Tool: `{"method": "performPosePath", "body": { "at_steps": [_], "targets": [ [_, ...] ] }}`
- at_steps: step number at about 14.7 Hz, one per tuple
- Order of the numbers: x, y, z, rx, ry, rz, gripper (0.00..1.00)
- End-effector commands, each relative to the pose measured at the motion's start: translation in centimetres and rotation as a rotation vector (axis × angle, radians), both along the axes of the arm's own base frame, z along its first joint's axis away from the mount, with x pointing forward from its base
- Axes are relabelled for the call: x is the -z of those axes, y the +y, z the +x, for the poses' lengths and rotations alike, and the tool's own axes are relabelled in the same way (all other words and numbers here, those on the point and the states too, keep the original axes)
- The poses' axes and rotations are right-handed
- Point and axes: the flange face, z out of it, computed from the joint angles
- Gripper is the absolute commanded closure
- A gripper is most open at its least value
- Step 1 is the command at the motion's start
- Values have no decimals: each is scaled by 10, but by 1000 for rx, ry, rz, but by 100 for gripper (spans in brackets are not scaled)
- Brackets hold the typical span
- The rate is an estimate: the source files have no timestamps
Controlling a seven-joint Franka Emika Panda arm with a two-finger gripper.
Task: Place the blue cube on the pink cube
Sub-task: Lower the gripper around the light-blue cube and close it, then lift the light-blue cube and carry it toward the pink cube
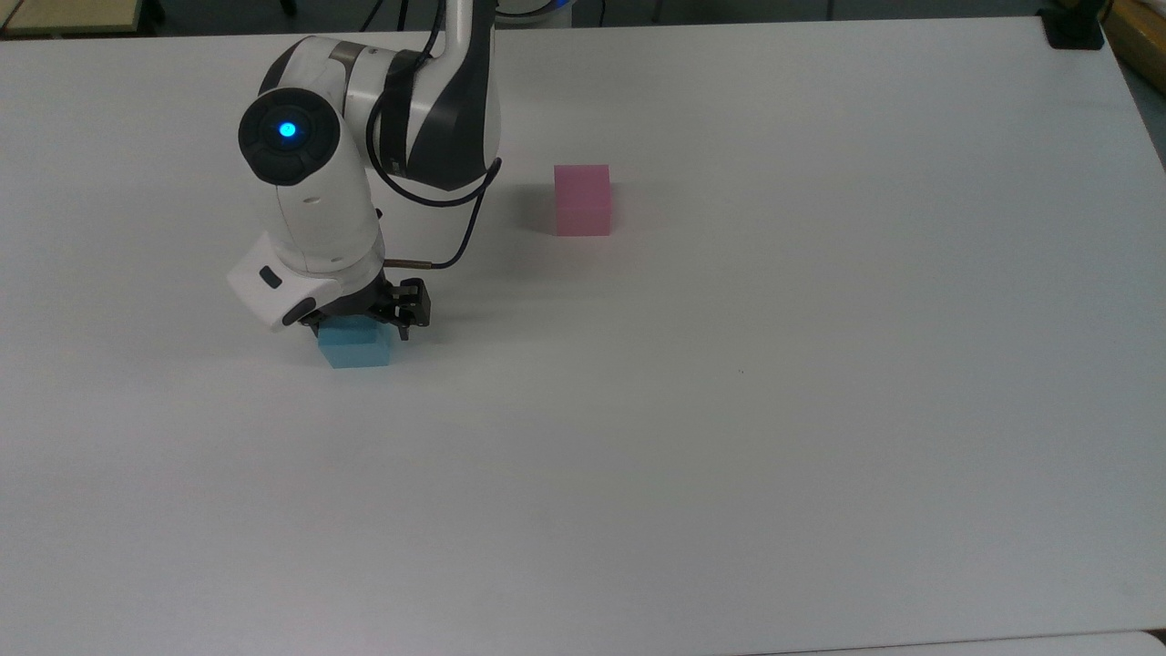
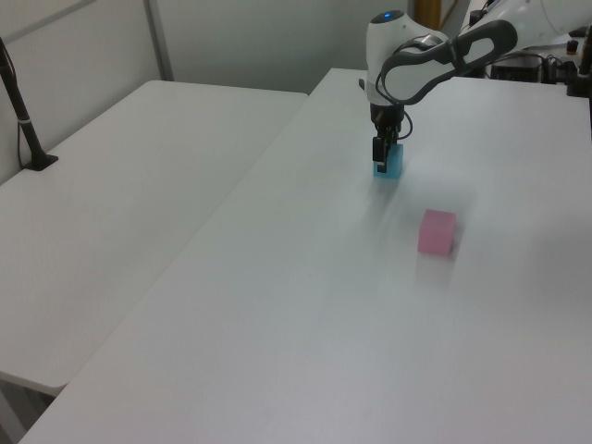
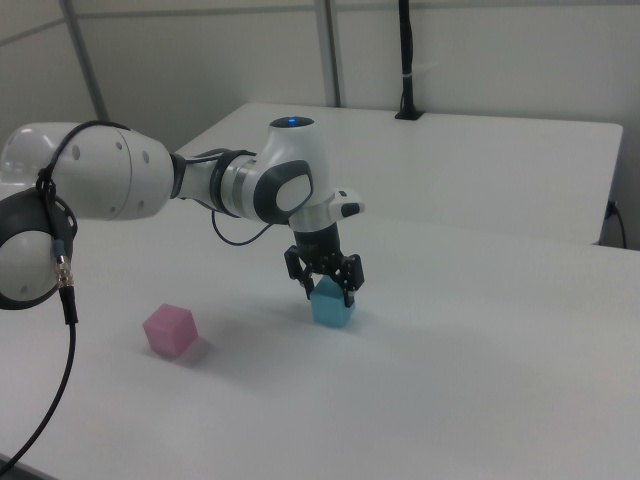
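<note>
Two small cubes sit on a plain white tabletop (image 1: 729, 410), and a white robot arm reaches down over one of them. The blue cube (image 1: 354, 346) rests flat on the surface toward the top view's left. The claw (image 3: 326, 284) points straight down at it, its two black fingers spread apart and lowered on either side of the cube's upper part. In the right view the fingers straddle the cube with a gap showing, so the claw looks open and not yet pressing on the sides. This pose suggests the arm is lining up for a squeeze across two opposite faces, a sensible hold for a plain matte block.

The pink cube (image 1: 582, 199) stands alone, well apart from the blue one, toward the top view's upper right of it. Its top face is bare, ready to receive the other cube. A thin black cable loops from the arm's wrist.

Beyond the working surface, the left view shows a second white table joined alongside, with a dark pole clamped to its far edge. Pale walls and partition panels close off the room behind.
</note>
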Motion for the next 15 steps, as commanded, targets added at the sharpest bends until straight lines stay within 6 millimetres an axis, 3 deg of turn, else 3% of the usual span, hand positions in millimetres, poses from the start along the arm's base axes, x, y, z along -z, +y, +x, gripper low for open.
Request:
{"method": "performPosePath", "body": {
  "at_steps": [1,2,3,7,15],
  "targets": [
    [-3,-7,-2,-5,-30,13,65],
    [-4,-7,-2,-11,-31,13,78],
    [-4,-8,-2,-19,-28,14,82],
    [-30,-4,-5,-22,-15,19,82],
    [-195,6,-30,-10,-33,47,81]
  ]
}}
